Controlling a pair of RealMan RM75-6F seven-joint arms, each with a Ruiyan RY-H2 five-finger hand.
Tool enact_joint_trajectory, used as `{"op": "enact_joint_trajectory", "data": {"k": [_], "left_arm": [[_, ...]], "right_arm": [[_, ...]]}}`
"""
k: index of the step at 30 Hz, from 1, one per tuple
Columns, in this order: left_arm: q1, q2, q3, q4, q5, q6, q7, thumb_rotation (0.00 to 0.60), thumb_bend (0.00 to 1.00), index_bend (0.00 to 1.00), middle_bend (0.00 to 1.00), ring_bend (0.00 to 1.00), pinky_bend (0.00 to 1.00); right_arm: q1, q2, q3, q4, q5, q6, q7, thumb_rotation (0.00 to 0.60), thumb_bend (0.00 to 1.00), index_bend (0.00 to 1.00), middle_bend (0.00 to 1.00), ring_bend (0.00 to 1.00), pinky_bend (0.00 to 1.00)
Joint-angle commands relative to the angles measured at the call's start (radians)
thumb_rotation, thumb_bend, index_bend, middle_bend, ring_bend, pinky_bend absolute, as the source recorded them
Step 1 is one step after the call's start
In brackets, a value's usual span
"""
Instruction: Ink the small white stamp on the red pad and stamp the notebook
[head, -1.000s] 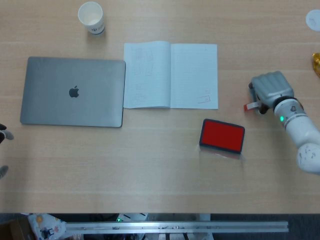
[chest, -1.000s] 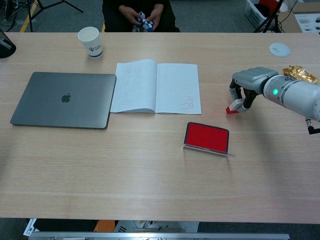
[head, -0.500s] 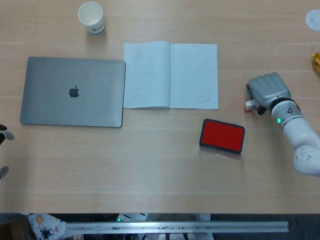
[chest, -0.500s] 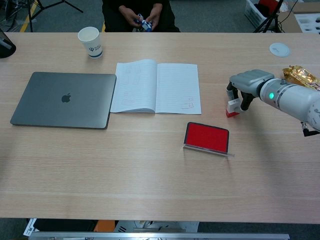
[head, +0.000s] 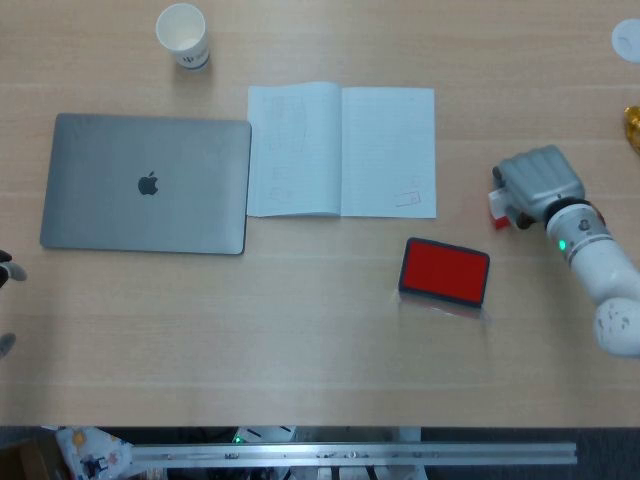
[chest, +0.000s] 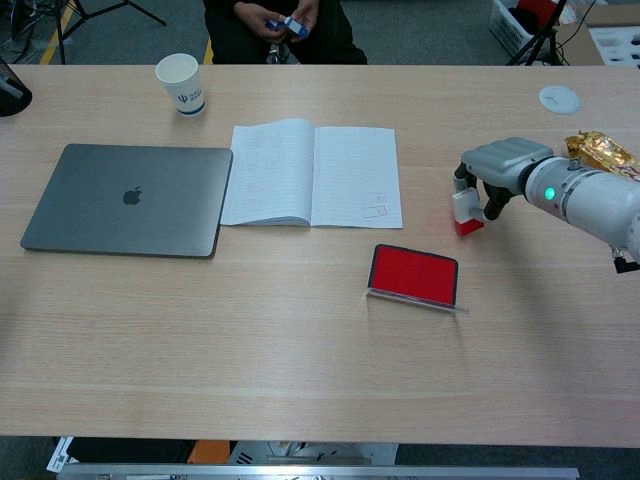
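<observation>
Chest view shows the right hand (chest: 500, 170) grasping the stamp (chest: 466, 210) with its fingers on the surface, right of the red pad (chest: 414, 274); inking and stamping the notebook (chest: 312, 175) remain, and the left hand is barely visible.

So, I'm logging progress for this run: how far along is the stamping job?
Early. The right hand grips the small white stamp off to the right of the notebook, so pickup looks under way. Still left: pressing it on the red pad, then stamping the page. The page shows faint marks near its lower corner, but nothing ties them to this run.
</observation>
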Motion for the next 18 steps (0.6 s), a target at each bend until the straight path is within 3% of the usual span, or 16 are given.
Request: {"op": "enact_joint_trajectory", "data": {"k": [1, 7, 12, 18], "left_arm": [[-0.001, -0.001, 0.000, 0.001, -0.001, -0.001, 0.000, 0.600, 0.18, 0.30, 0.21, 0.27, 0.26], [-0.004, -0.003, -0.001, 0.001, 0.001, -0.005, 0.003, 0.600, 0.18, 0.30, 0.21, 0.27, 0.25], [-0.004, -0.003, 0.000, 0.000, 0.000, -0.006, 0.005, 0.600, 0.18, 0.30, 0.21, 0.27, 0.25], [-0.002, 0.001, -0.001, -0.003, -0.004, -0.002, 0.002, 0.600, 0.18, 0.30, 0.21, 0.27, 0.25]], "right_arm": [[-0.012, 0.016, -0.006, -0.019, -0.029, 0.016, 0.010, 0.600, 0.35, 0.49, 0.48, 0.44, 0.37], [-0.038, 0.019, -0.018, -0.021, -0.089, 0.034, 0.026, 0.600, 0.35, 0.46, 0.48, 0.44, 0.37], [-0.057, -0.001, -0.021, 0.004, -0.126, 0.035, 0.040, 0.600, 0.25, 0.45, 0.48, 0.44, 0.36], [-0.076, 0.004, -0.015, 0.006, -0.160, 0.044, 0.057, 0.600, 0.25, 0.45, 0.48, 0.44, 0.36]]}}
